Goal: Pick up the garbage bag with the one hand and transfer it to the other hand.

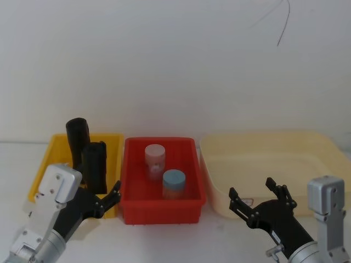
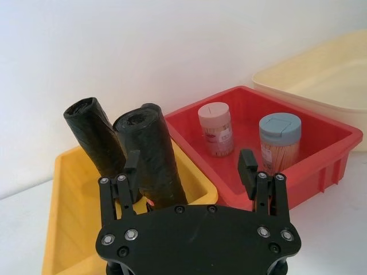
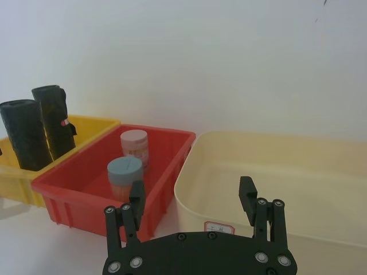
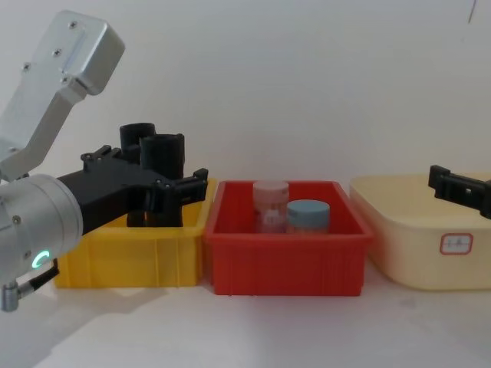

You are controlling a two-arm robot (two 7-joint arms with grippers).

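The garbage bag point(image 1: 94, 164) is the smooth, straight black roll standing at the front of the yellow bin point(image 1: 52, 149), seen close in the left wrist view point(image 2: 146, 154) and from the side point(image 4: 163, 149). A creased black roll point(image 1: 77, 136) with a reddish spot point(image 3: 54, 117) leans behind it. My left gripper point(image 1: 104, 193) is open just in front of the bin, at the bag's height, with the bag ahead of its fingers point(image 2: 132, 163) and untouched. My right gripper point(image 1: 252, 193) hovers open and holding nothing before the cream tub.
A red bin point(image 1: 131, 215) in the middle holds a pink-lidded jar point(image 1: 155, 159) and a blue-lidded jar point(image 1: 174, 183). A large cream tub point(image 1: 219, 207) stands to its right. A white wall runs close behind all three containers.
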